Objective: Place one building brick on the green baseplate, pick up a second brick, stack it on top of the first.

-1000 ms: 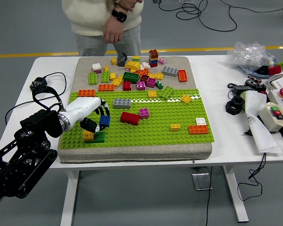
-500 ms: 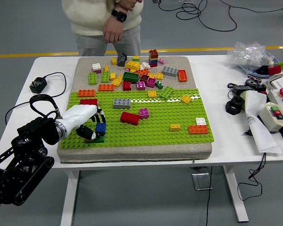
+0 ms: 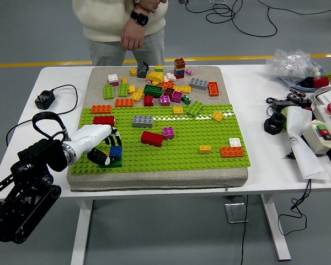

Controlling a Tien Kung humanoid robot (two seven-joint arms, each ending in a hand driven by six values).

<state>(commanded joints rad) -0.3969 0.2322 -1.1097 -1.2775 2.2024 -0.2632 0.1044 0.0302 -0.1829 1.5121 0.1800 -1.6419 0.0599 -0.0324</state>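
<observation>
The green baseplate (image 3: 209,132) lies on a grey mat. My left hand (image 3: 106,150), white with black fingers, reaches in at the plate's front left corner. Its fingers are curled around a blue brick (image 3: 116,151). That brick sits on top of a green brick (image 3: 116,162) standing on the plate. Whether the blue brick is pressed down fully I cannot tell. The hand partly hides the yellow brick just left of the stack. My right arm is out of view.
Loose bricks (image 3: 154,83) lie heaped on the mat behind the plate. On the plate are a red brick (image 3: 152,138), a grey brick (image 3: 142,120) and an orange brick (image 3: 231,152). A person (image 3: 124,22) stands at the far side. A control box (image 3: 325,130) sits right.
My left hand has drawn back toward the front left corner, carrying the blue brick down onto the green brick. The yellow brick seen earlier beside the stack is now partly hidden.
</observation>
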